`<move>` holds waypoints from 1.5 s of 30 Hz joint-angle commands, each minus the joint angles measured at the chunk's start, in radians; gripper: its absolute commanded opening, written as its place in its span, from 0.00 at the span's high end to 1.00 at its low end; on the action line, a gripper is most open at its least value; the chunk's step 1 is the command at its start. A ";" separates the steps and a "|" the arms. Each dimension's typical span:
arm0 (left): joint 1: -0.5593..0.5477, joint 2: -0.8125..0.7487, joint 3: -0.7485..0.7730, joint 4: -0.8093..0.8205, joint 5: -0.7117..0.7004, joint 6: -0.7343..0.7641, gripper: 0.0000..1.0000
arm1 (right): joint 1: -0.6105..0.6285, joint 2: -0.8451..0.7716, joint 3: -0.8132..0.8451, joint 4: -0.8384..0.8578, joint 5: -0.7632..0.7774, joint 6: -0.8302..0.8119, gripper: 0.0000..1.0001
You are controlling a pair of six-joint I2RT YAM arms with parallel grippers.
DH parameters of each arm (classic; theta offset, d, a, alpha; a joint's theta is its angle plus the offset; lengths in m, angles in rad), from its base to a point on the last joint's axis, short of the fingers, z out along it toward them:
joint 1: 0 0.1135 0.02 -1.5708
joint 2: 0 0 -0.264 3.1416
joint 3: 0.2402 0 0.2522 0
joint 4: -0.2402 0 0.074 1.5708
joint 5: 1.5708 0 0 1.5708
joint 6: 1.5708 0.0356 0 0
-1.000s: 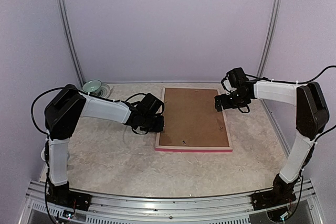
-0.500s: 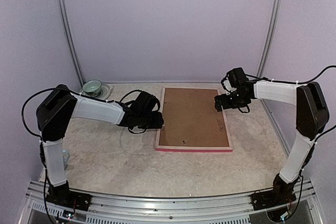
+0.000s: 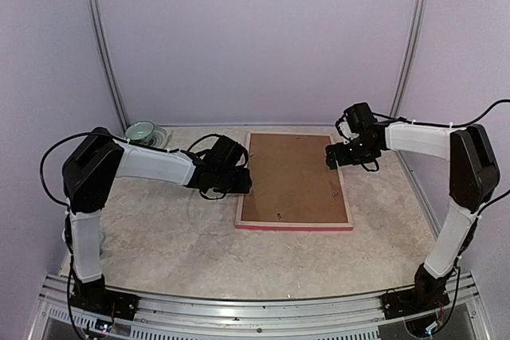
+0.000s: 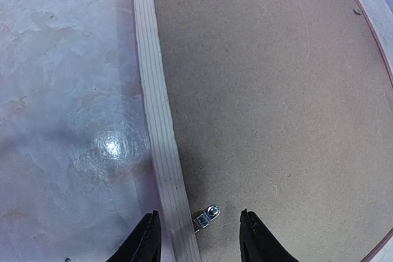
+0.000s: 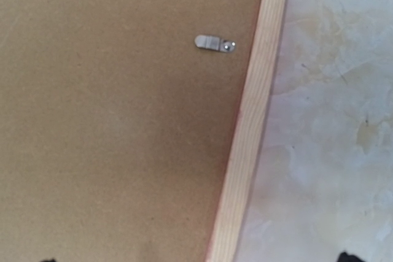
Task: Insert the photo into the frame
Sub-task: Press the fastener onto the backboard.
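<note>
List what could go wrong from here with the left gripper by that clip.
1. The left gripper straddles a rail of the frame and a small clip; closing may pinch the rail instead of the clip.
2. The frame seems to lie loose on the table, and the open right gripper isn't holding it, so a sideways push could slide it.

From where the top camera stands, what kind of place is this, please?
Probably a robot test booth, not a home: plain lilac walls with metal corner posts enclose a marble-patterned table, and the left arm and right arm are bolted to an aluminium rail at its near edge.
</note>
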State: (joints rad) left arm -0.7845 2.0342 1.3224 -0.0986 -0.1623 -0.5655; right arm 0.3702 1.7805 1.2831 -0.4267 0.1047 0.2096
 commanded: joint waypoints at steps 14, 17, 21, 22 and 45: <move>-0.007 0.053 0.041 -0.108 -0.029 0.031 0.65 | 0.006 0.003 0.013 -0.017 -0.016 -0.003 0.01; -0.007 0.063 0.050 -0.114 -0.032 0.035 0.65 | 0.006 0.002 0.014 -0.017 -0.019 -0.003 0.01; -0.007 0.076 0.054 -0.117 -0.042 0.035 0.67 | 0.006 -0.001 0.014 -0.016 -0.020 -0.003 0.01; -0.007 0.078 0.055 -0.117 -0.047 0.035 0.68 | 0.006 -0.001 0.014 -0.017 -0.022 -0.003 0.01; -0.002 0.091 0.042 -0.097 -0.077 0.011 0.77 | 0.006 0.000 0.007 -0.016 -0.020 -0.001 0.01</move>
State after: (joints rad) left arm -0.7925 2.0960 1.3643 -0.1928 -0.2176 -0.5465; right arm 0.3702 1.7805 1.2831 -0.4290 0.0860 0.2096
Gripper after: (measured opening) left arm 0.235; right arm 0.992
